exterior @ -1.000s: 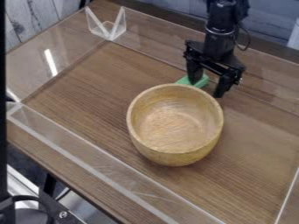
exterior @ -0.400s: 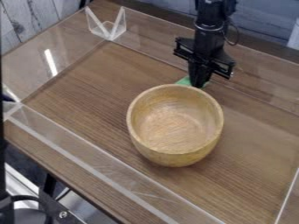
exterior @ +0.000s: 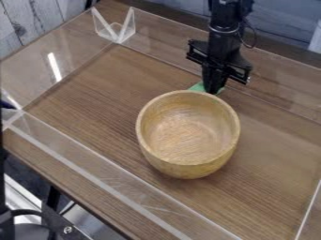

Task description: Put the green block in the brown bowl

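Gripper [exterior: 217,87] pointing straight down behind brown bowl [exterior: 189,131], jaws closed tight on green block [exterior: 197,89], block low at wooden table [exterior: 88,94], just beside bowl's far rim, outside it.

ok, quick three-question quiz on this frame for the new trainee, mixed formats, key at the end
1. True or false: the green block already lies inside the brown bowl.
2. Pick one. The gripper is:
A) hanging over the middle of the bowl
B) pointing down just behind the bowl's far rim, fingers together at the block
C) off to the near left, away from both
3. Short answer: what does the bowl hold right now?

Key: 1 false, the block sits on the wood behind the bowl. 2 B. 3 nothing, its inside is bare.
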